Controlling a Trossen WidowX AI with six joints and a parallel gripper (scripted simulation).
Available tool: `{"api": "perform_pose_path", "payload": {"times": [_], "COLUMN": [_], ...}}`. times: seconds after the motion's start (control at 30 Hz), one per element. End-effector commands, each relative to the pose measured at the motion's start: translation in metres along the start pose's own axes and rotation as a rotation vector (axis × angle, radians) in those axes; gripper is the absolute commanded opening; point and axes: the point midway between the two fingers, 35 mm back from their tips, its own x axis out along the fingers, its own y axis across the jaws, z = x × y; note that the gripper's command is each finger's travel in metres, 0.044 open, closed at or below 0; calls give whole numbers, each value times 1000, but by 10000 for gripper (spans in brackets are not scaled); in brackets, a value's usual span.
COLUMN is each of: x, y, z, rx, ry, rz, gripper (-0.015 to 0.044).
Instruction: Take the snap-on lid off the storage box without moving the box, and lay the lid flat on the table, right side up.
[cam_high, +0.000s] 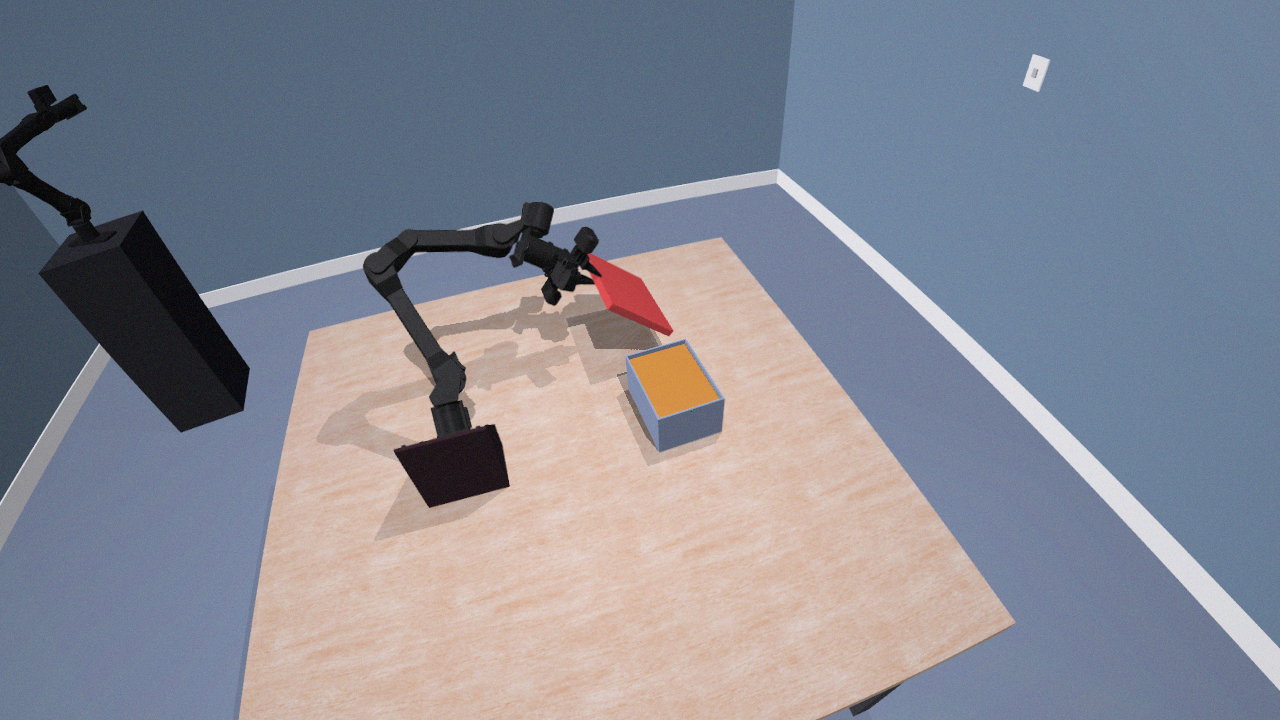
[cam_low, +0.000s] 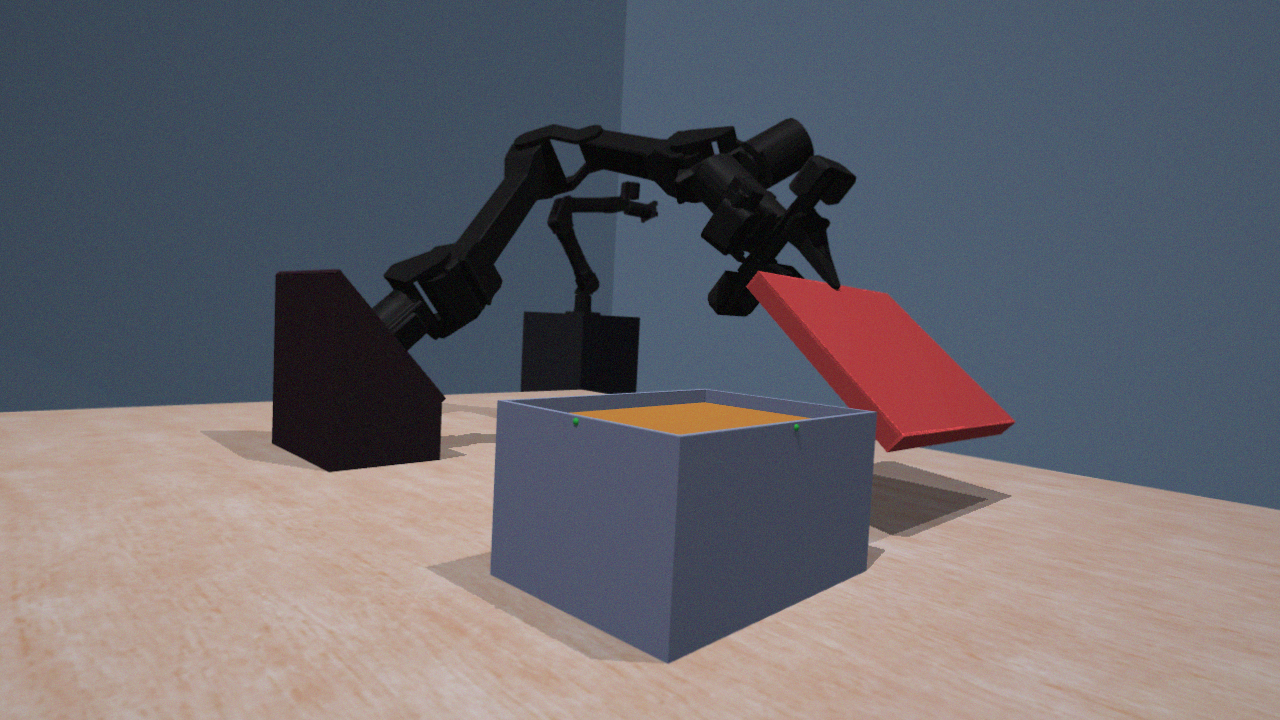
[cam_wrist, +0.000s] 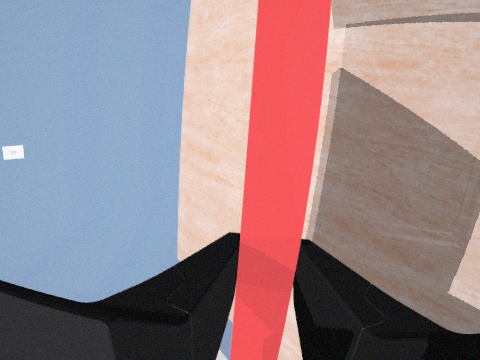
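Red lid tilted aloft, blue-grey box open

Red lid, blue-grey box, wood-grained table.

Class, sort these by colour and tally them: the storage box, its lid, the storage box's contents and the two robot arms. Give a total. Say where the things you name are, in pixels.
Red: 1, the lid (cam_high: 631, 295) (cam_low: 881, 358) (cam_wrist: 282, 125)
Blue-grey: 1, the storage box (cam_high: 690, 426) (cam_low: 581, 510)
Orange: 1, the contents (cam_high: 674, 379) (cam_low: 698, 417)
Black: 2, the arms (cam_high: 415, 315) (cam_low: 503, 210)
Total: 5
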Motion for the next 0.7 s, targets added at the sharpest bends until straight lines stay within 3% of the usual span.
{"api": "perform_pose_path", "payload": {"times": [0.0, 0.67], "x": [2, 12], "y": [0, -12], "z": [0, 0], "rx": [2, 3], "ry": [-3, -2], "rz": [13, 14], "gripper": [0, 0]}}
